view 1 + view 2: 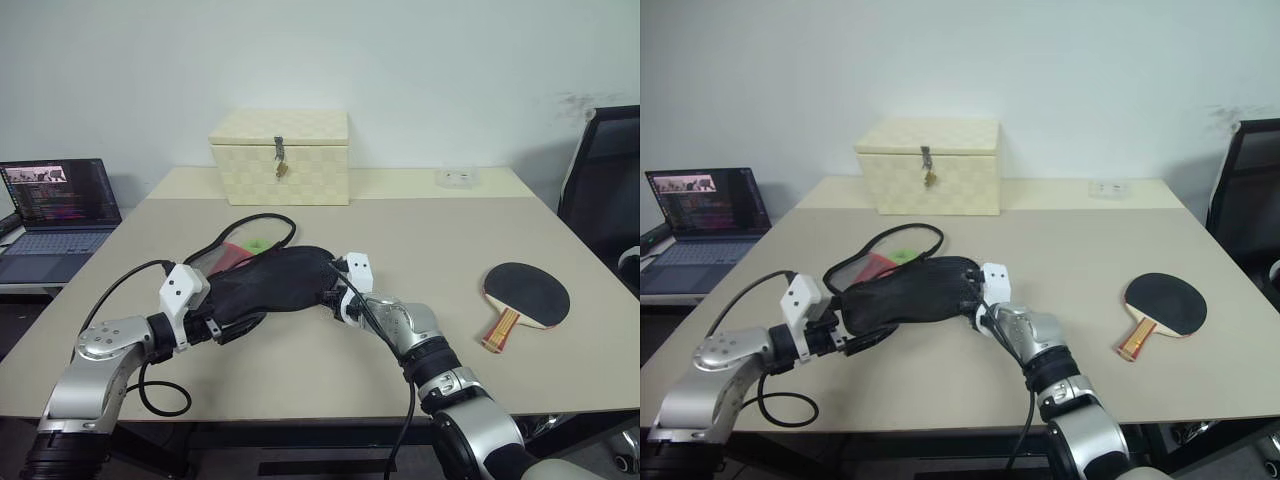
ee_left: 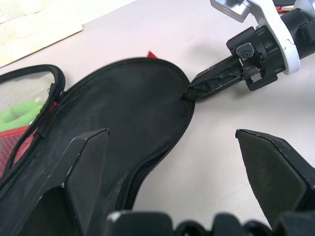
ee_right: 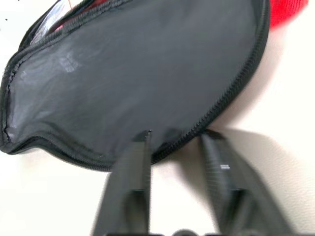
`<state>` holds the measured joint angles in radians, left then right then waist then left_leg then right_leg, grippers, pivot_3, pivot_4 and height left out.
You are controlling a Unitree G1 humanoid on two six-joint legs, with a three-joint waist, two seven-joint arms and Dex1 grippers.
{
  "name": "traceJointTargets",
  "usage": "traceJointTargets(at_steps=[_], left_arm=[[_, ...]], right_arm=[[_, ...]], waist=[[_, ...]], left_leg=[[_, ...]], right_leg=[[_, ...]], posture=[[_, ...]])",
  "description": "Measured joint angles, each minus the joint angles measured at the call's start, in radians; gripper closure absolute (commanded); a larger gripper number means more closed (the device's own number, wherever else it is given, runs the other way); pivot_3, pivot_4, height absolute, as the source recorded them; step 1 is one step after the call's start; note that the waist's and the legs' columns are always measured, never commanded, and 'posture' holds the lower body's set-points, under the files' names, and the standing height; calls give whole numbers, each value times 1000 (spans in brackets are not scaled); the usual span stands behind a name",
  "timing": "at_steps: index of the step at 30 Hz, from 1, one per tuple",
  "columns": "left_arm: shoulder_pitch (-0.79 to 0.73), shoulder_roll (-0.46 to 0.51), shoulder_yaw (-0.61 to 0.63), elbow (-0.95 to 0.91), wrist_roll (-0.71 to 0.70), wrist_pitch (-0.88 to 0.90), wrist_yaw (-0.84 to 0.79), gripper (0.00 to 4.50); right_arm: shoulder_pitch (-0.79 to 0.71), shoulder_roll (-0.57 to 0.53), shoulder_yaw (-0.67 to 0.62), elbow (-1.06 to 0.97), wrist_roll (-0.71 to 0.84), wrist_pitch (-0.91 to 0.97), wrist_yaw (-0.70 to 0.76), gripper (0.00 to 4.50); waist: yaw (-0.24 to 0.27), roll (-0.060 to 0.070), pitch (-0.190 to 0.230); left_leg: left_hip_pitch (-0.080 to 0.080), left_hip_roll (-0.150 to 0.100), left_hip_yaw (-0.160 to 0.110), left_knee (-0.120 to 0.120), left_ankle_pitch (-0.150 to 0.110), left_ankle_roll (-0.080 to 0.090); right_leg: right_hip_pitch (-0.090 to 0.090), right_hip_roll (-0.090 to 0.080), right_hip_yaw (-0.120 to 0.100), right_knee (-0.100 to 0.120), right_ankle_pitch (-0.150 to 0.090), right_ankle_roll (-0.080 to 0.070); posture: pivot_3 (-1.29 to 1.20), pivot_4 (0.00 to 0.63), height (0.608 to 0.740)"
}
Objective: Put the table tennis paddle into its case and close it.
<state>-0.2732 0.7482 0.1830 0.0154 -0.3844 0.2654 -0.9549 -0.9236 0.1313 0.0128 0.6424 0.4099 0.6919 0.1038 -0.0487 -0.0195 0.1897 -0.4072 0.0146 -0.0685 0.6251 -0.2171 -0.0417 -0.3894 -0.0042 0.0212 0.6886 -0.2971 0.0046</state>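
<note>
A: Where is everything, left to right?

B: Left pincer [image 2: 174, 162] spread at the black-and-red soft zip case [image 1: 270, 278]; right pincer [image 2: 189, 93] nipping its rim. Black-faced wooden-handled paddle [image 1: 522, 298] lies well right of the case on the beige surface [image 1: 420, 240].

A: Advice?

B: Probably lift the edge gently, keeping the opening wide.

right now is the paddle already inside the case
No, the paddle lies bare on the table off to the right, well apart from the case.
</note>
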Motion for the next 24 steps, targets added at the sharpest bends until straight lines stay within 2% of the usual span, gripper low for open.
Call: traceJointTargets(at_steps=[1,9,15,19,24], left_arm=[[-3,0,-1,5,3,-4,0,0],[-32,-7,-20,32,12,-14,-14,0],[-44,-8,-24,31,11,-15,-21,0],[-53,-10,-33,28,9,-14,-31,0],[-82,-27,-52,28,9,-13,-41,0]], right_arm=[[0,0,-1,0,8,3,-2,4487],[0,0,-1,-22,44,32,-14,4487],[37,-24,20,-230,58,172,44,4487],[96,-167,52,-325,61,279,134,4487],[81,-392,58,-364,41,335,269,4487]], waist=[[-1,0,0],[-4,0,0],[-3,0,0],[11,0,0],[16,0,0]], left_leg=[[0,0,0,0,0,0],[0,0,0,0,0,0],[-1,0,-2,0,0,0],[-2,-2,-2,1,0,0],[-2,-1,-2,1,0,0]], right_leg=[[0,0,0,0,0,0],[0,0,0,1,0,0],[0,0,-1,0,0,0],[0,-1,-2,-1,0,0],[0,0,-2,-1,0,0]], posture=[[0,150,740],[0,150,740],[0,150,740],[0,150,740],[0,150,740]])
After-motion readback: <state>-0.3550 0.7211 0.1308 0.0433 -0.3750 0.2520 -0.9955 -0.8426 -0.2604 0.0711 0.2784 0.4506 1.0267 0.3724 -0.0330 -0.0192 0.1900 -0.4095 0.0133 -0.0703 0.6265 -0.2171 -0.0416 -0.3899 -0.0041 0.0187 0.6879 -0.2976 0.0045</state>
